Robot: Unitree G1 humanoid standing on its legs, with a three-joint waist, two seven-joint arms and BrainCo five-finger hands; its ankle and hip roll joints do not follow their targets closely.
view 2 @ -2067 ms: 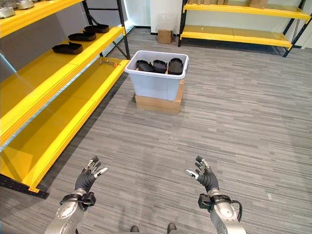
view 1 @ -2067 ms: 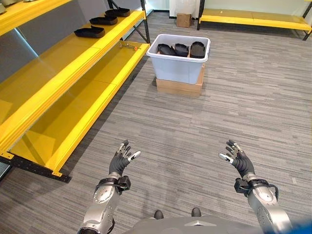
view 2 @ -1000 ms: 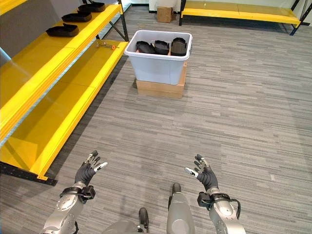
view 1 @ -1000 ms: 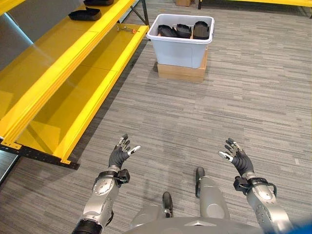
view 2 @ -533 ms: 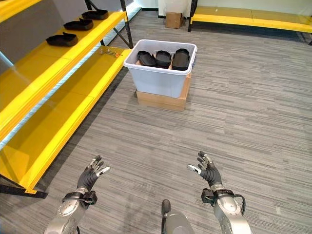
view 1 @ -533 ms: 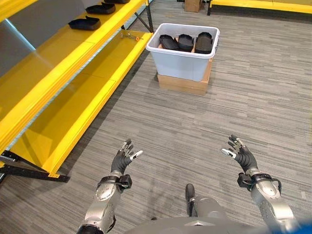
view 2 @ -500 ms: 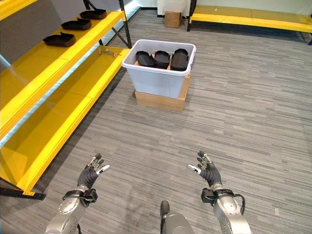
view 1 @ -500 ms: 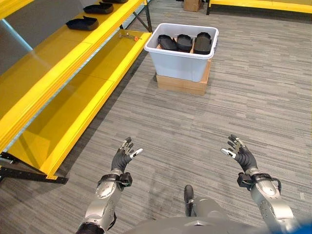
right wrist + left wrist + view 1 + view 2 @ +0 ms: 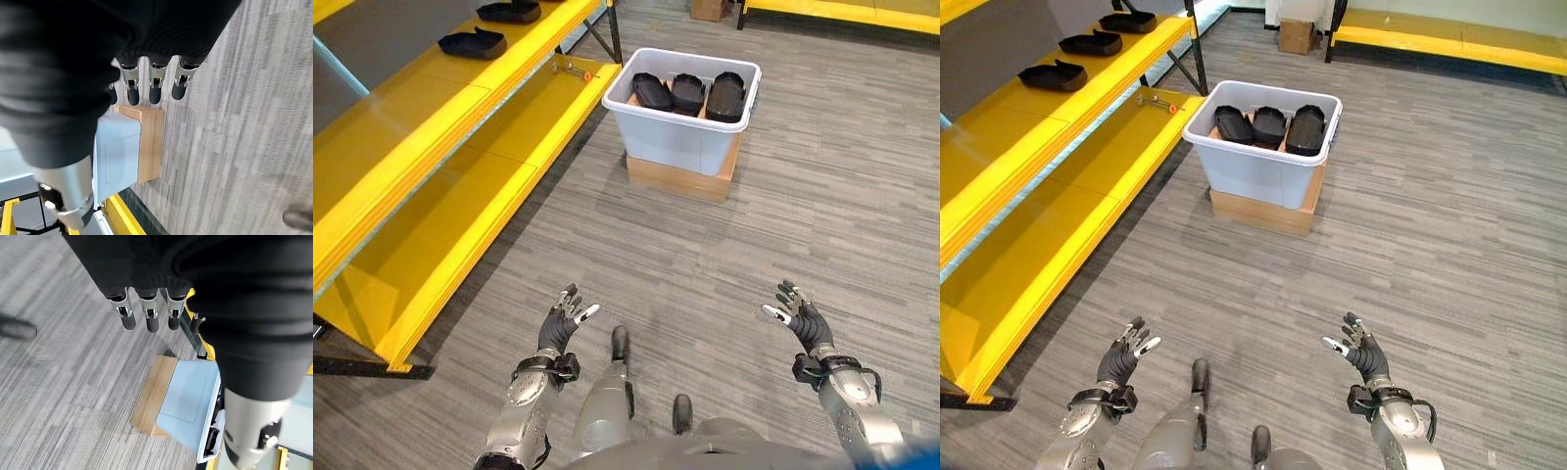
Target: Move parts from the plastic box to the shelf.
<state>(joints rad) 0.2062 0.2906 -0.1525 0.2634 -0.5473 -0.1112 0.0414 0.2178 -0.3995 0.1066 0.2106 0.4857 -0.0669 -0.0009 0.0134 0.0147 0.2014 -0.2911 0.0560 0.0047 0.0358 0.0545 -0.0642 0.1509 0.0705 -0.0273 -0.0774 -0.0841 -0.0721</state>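
Observation:
A pale plastic box [image 9: 682,142] stands on a flat cardboard carton [image 9: 683,178] on the floor ahead, holding three black parts [image 9: 690,92] side by side. More black parts [image 9: 470,43] lie on the upper level of the yellow shelf [image 9: 431,147] at the left. My left hand [image 9: 560,327] and right hand [image 9: 804,324] are raised low in front of me, both open and empty, well short of the box. The box [image 9: 188,406] and the carton [image 9: 149,142] show past my straight fingers in the wrist views.
A small tool with a red tip [image 9: 574,70] lies on the lower shelf level near the box. A cardboard carton [image 9: 1295,35] and another low yellow shelf [image 9: 1449,39] stand at the far end. Grey striped carpet lies between me and the box.
The whole picture has shifted and the box looks a little closer, so the camera has moved forward. Both hands stay open but are lower than before.

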